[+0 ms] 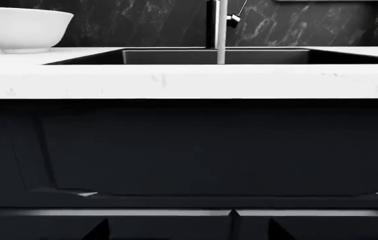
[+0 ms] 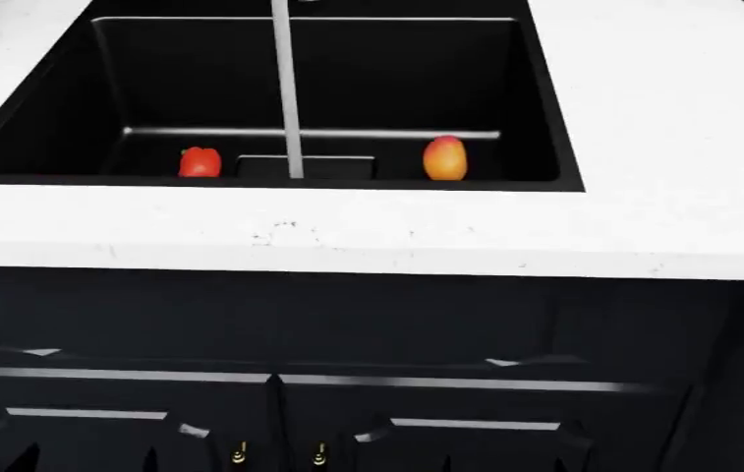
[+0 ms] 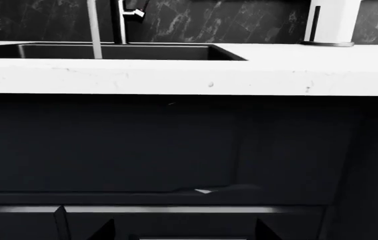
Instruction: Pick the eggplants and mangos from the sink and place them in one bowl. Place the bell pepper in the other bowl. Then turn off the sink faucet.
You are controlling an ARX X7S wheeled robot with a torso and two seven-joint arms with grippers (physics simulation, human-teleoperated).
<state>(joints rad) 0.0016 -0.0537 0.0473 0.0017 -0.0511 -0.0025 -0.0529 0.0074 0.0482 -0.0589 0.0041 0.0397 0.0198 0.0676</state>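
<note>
Two fruits, bell pepper (image 2: 200, 162) and mango (image 2: 445, 158), in sink (image 2: 77, 108); end effector states impossible to tell.

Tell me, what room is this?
Most likely a kitchen. There is a deep matte black sink set in a white speckled countertop, water pouring from a tall black faucet, and a round white bowl on the counter.
</note>
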